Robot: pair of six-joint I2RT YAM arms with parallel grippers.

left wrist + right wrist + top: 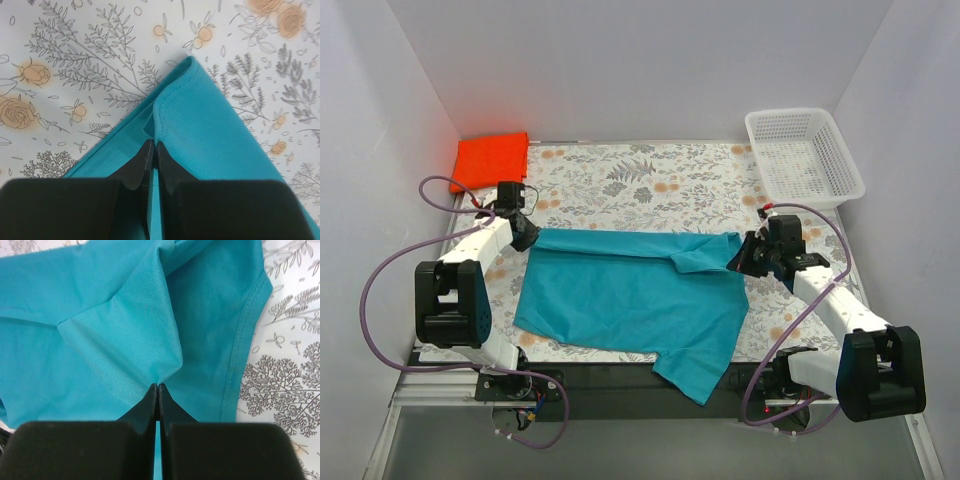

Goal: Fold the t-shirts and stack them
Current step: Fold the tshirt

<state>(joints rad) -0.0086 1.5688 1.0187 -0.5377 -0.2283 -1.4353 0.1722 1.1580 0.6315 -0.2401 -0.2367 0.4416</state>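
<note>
Lurker: progress on the shirts? looks like laundry day over there

Me: roughly halfway, I'd say. About a third of the table (620, 175) with the flowery cover is taken up by the teal shirt (620, 300). It's spread out between my two arms and nowhere near a tidy packet yet. The white basket (805, 155) sits at the far right corner, out of the action. The orange-red shirt (493, 158) is parked in the far left corner and looks folded into a flat pad, so I'd call that one done. What's left is to finish folding the teal one, then stack the two.

Lurker: and your hands?

Me: both are clamped on the teal shirt. My left gripper (154, 150) pinches its far left corner. My right gripper (158, 390) has a nip of cloth at the far right end, with fabric bunching up at the closed tips.

Lurker: how's the cloth look?

Me: thin and soft, a fine knit, mostly smooth with a few creases. One sleeve (705, 252) is flopped back over the body at the far right, and the other sleeve (692, 368) hangs off the near edge over the black rail (610, 372). The stitched hem (175, 95) curls up right in front of my left gripper
</note>
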